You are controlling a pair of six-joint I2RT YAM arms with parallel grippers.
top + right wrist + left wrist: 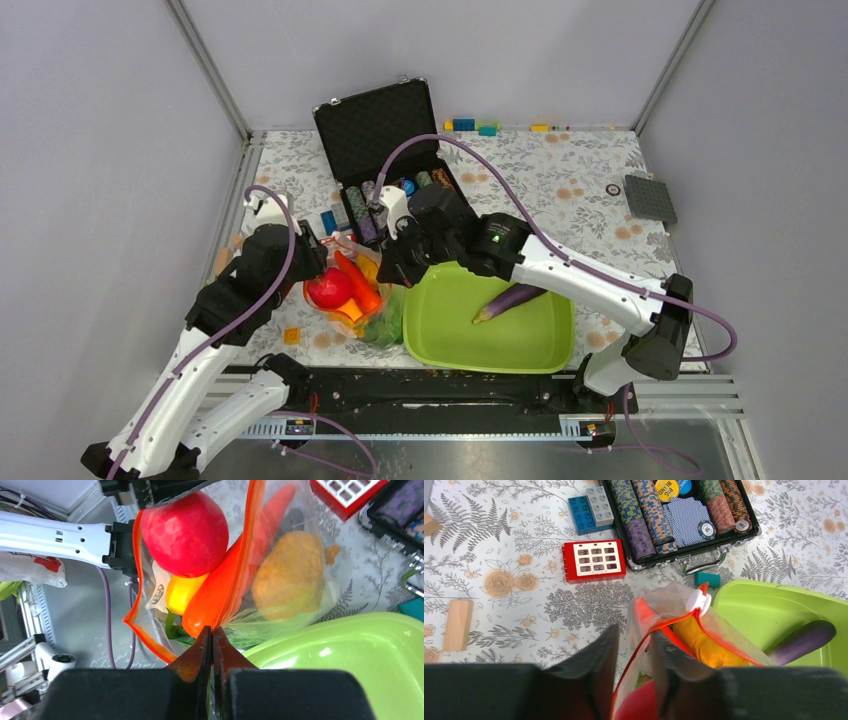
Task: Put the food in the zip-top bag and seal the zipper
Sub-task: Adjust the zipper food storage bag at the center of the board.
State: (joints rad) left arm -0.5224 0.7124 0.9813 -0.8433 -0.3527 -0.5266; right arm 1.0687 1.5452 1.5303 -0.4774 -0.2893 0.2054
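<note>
At nine o'clock from the tray (440, 345), the right gripper (212, 632) pinched the zipper (245, 535) of the zip-top bag (312, 527); the left gripper (634, 636) straddled it, jaws parted.

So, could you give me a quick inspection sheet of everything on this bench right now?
Surface: floral tablecloth, flat.
Job's things: zip-top bag holds apple, carrot, peppers, lettuce; zipper unsealed; eggplant lies in green tray.
Clutter: open poker chip case, toy bricks, wooden block.
Grippers: left gripper open around the bag's edge; right gripper shut on zipper.
Cables: purple cables loop over arms.
Surroundings: grey walls, metal frame.
</note>
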